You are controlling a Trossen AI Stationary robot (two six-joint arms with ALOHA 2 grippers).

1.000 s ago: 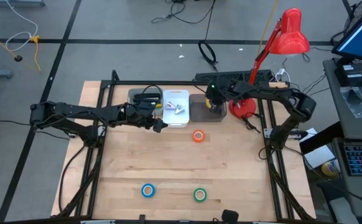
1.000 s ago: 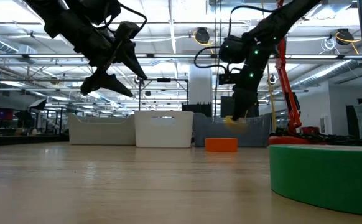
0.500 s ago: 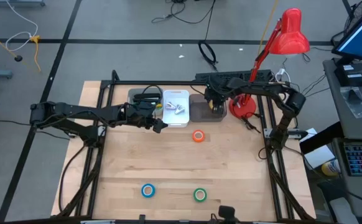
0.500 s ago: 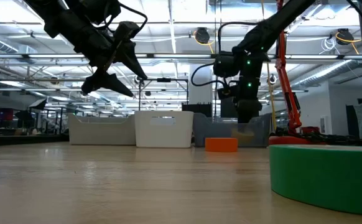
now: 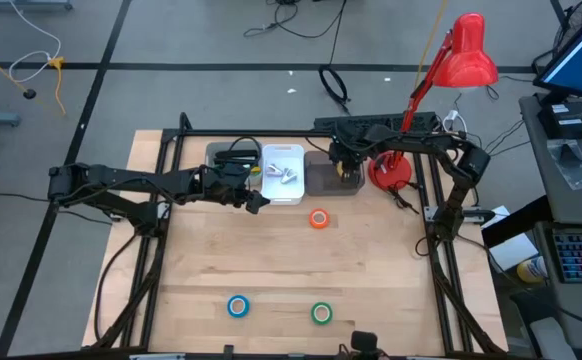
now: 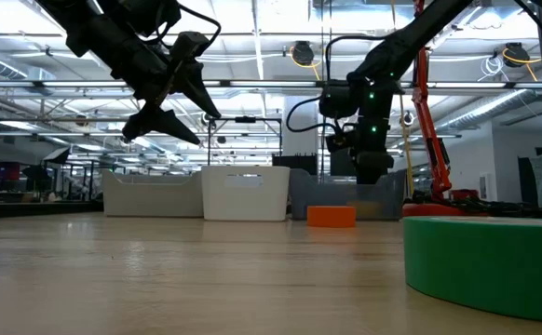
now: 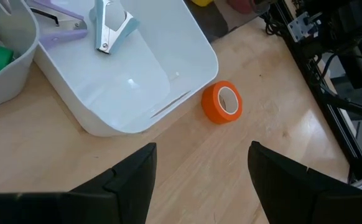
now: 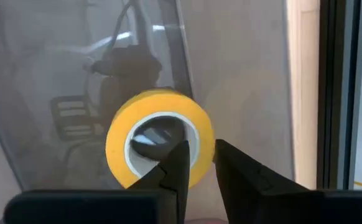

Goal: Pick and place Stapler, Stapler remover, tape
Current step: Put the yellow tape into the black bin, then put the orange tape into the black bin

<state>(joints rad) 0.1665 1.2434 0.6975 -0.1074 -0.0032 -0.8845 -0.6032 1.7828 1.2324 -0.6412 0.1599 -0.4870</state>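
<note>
The right gripper [image 8: 196, 165] hangs inside the smoky translucent bin [image 5: 323, 178] at the table's far edge, its fingers parted only narrowly, one inside the hole of the yellow tape roll [image 8: 159, 144] and one outside its wall; whether they are gripping or letting go cannot be told. The roll lies against the bin floor. Judged as a light, stiff ring with a smooth outer face, it is best taken by pinching the wall through the centre hole, as here. The orange tape roll [image 5: 318, 219] lies on the wood just in front of the bins; the blue roll [image 5: 237, 306] and green roll [image 5: 321, 313] lie near the front edge, well apart from them. The left gripper [image 7: 199, 177] hovers with fingers spread wide and empty beside the white bin [image 7: 137, 81], which holds staple removers [image 7: 109, 25]. The neighbouring pale bin [image 5: 229, 160] has contents too hidden to name.
</note>
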